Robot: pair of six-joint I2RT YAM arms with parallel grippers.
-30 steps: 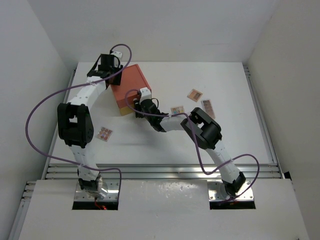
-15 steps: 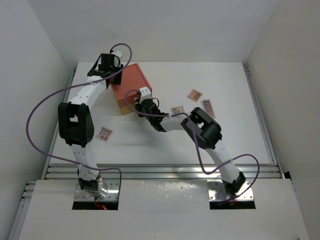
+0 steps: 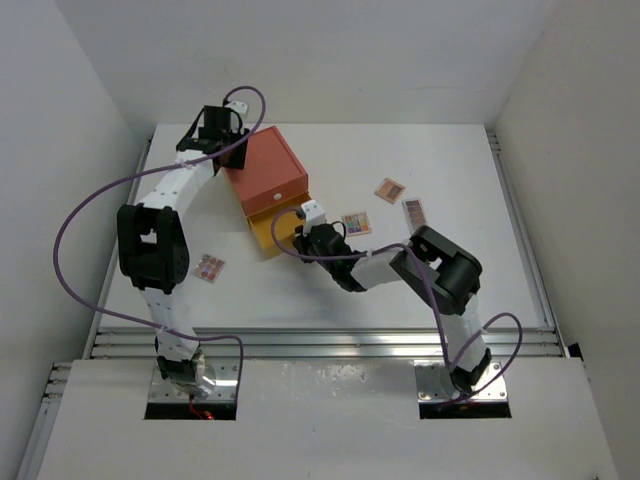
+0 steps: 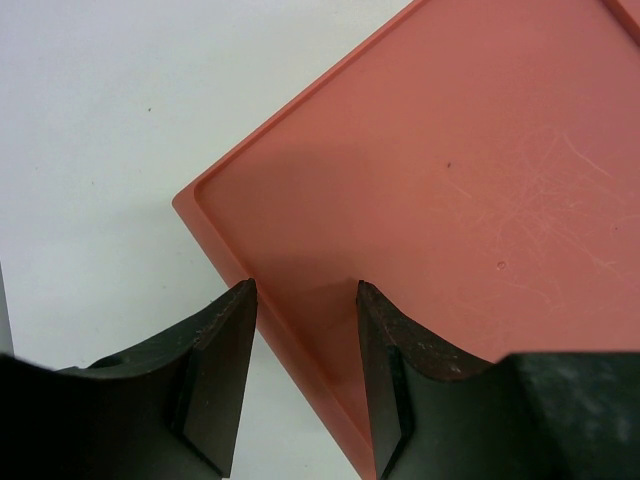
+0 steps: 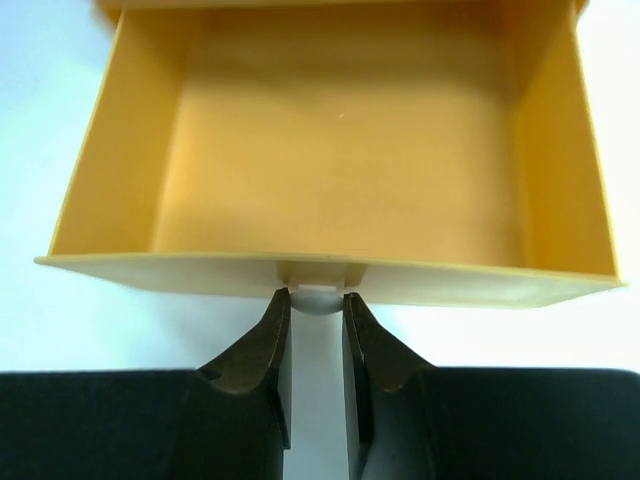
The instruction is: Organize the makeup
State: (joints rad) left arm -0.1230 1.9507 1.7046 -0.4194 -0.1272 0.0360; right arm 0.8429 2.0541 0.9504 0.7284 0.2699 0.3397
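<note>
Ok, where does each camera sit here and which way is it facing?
Top external: above and behind the bases, looking down at the table; left arm and right arm show whole, beside the orange-red box and its pulled-out yellow drawer.
Left wrist: on the left arm, looking down at the box's corner; the left claw straddles its edge.
Right wrist: facing into the empty drawer; the right claw pinches its white knob.
Shared: top external and right wrist both show the drawer.

Lab: white-walled enclosure [image 3: 330, 60], railed white table [image 3: 470, 260]
</note>
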